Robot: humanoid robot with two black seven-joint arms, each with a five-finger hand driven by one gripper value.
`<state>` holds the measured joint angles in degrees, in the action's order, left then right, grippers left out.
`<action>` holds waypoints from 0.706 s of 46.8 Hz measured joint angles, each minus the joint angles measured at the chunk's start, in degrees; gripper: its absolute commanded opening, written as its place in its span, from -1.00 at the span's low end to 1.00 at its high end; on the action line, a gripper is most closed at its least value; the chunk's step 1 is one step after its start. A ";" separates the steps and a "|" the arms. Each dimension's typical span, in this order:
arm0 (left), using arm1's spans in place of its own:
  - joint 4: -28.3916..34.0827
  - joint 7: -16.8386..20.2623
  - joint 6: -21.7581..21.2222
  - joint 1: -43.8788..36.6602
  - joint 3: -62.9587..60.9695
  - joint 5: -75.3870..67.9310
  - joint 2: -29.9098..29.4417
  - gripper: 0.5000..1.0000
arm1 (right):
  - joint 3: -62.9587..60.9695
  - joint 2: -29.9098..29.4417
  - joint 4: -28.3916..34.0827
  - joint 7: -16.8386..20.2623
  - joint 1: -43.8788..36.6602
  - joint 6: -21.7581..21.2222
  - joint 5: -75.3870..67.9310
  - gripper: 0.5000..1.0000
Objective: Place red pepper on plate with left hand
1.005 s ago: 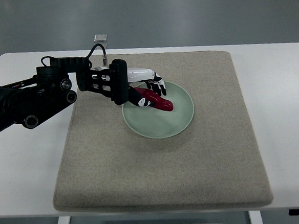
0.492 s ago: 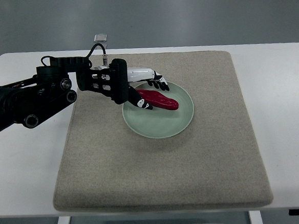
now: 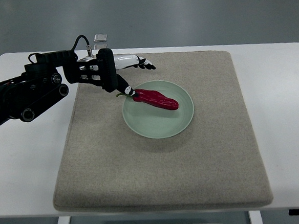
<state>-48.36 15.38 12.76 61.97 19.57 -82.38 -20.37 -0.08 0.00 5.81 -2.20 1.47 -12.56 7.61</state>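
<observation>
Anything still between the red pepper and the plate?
No. The red pepper already lies in the plate, stem end over its upper-left rim. The left hand is open up-left of it, holding nothing.

Pepper [image 3: 157,99]: glossy red, green stem. Plate [image 3: 183,121]: pale green, plain. Mat [image 3: 158,162]: beige-grey, woven texture. Surface [image 3: 284,133]: white. Left hand [image 3: 128,67]: white shell, black fingertips [image 3: 149,66]; arm [image 3: 30,92] black. Floor [image 3: 184,17]: grey.
</observation>
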 measured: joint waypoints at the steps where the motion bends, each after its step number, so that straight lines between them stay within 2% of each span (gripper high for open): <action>1: 0.42 0.00 -0.12 0.00 0.00 0.08 -0.04 0.55 | 0.00 0.00 0.00 0.00 -0.03 0.00 0.00 0.71; 6: 2.17 0.00 -1.14 0.00 0.00 0.64 -0.13 0.58 | 0.00 0.00 0.00 0.00 0.02 0.00 0.00 0.71; 9: 3.34 0.00 -1.97 0.00 0.00 1.02 -0.15 0.83 | 0.00 0.00 -0.01 0.00 0.01 0.00 0.00 0.71; 13: 5.00 0.00 -4.06 0.00 0.13 2.22 -0.14 0.98 | -0.02 0.00 0.01 0.00 -0.01 0.00 0.00 0.71; 22: 8.70 0.00 -10.98 0.00 0.29 12.79 -0.28 0.98 | -0.01 0.00 -0.01 0.02 -0.03 0.00 -0.03 0.71; 33: 10.03 0.00 -12.70 0.26 0.36 36.07 -0.31 0.98 | 0.00 0.00 -0.01 0.04 0.00 0.00 -0.02 0.71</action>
<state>-38.33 15.37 0.06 62.23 19.93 -46.31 -20.68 -0.09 0.00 5.80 -2.16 1.47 -12.56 7.59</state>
